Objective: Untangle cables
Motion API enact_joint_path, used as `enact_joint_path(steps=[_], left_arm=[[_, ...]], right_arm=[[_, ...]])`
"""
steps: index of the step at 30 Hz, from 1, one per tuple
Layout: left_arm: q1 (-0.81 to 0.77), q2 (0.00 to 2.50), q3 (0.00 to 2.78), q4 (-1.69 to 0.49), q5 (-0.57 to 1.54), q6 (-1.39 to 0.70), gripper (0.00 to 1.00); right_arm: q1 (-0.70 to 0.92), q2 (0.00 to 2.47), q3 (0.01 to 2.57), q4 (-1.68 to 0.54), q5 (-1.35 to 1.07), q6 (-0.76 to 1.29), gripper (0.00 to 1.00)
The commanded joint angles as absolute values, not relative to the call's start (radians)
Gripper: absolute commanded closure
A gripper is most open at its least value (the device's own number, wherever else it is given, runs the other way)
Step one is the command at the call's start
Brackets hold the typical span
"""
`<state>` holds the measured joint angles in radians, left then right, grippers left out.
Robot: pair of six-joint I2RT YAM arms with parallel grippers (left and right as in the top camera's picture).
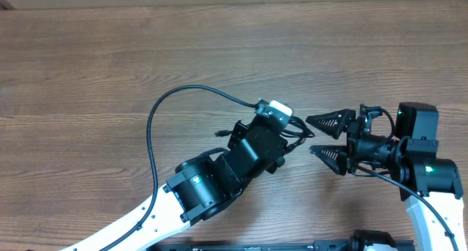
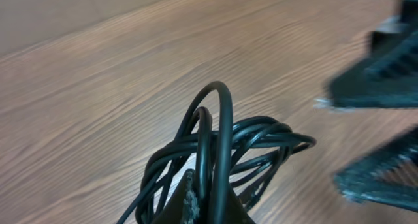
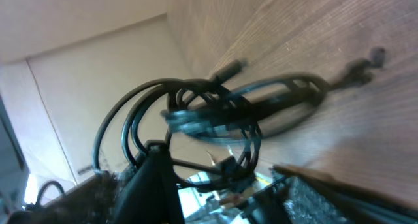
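1. Where the wooden table [image 1: 110, 61] was viewed from overhead, both grippers were found tip to tip near its middle.
2. The right gripper [image 1: 309, 135] was seen with jaws spread, just beside the bundle. The left gripper [image 2: 208, 209] was clenched on the cables [image 2: 225, 152], apparently held clear of the wood.
3. Were several strands caught together by the spread jaws, the knot would likely be tightened.
4. What looked like plug ends [image 3: 374, 54] were shown most clearly by the right wrist view; overhead, the bundle was largely hidden beneath the left wrist.
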<state>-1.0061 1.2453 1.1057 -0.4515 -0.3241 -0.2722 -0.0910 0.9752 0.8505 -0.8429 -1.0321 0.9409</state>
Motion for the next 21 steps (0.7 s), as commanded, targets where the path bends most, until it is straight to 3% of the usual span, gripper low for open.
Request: enact_joint_path(steps=[1,6,9,15,18,19,20,21], left_arm=[[-1.008,1.258,1.116,-0.415,-0.204,-0.205,0.96],[-1.008,1.263,1.116,-0.347,-0.054,-0.127,0.96],[-1.008,1.263,1.116,-0.339,0.032,-0.100,0.96],[-1.008,1.260,1.116,-0.336,-0.014,-0.105,0.96],[-1.008,1.260,1.116,-0.335,-0.118,-0.150,0.96],[-1.008,1.260,1.116,-0.336,-0.157,-0.177,0.96],[-1.007,1.260,1.116,-0.335,-0.218,-0.217,0.96],[-1.007,1.260,1.116,-0.335,-0.255,-0.242,0.96]], right_arm=[[-0.095,0.965,0.865,-0.812,-0.998,0.979,0.31],[-0.095,0.965,0.865,-0.808,-0.884,0.977,0.34],[-0.095,0.965,0.865,-0.809,-0.848,0.976,0.46],[-0.095,0.965,0.865,-0.819,-0.820,0.934,0.62],[-0.095,0.965,0.865,-0.826,-0.823,0.898,0.76],[-0.095,0.965,0.865,-0.826,-0.825,0.883,0.83],[-0.095,0.965,0.865,-0.834,-0.828,0.855,0.96],[-0.095,0.965,0.865,-0.841,-0.831,0.827,0.96]])
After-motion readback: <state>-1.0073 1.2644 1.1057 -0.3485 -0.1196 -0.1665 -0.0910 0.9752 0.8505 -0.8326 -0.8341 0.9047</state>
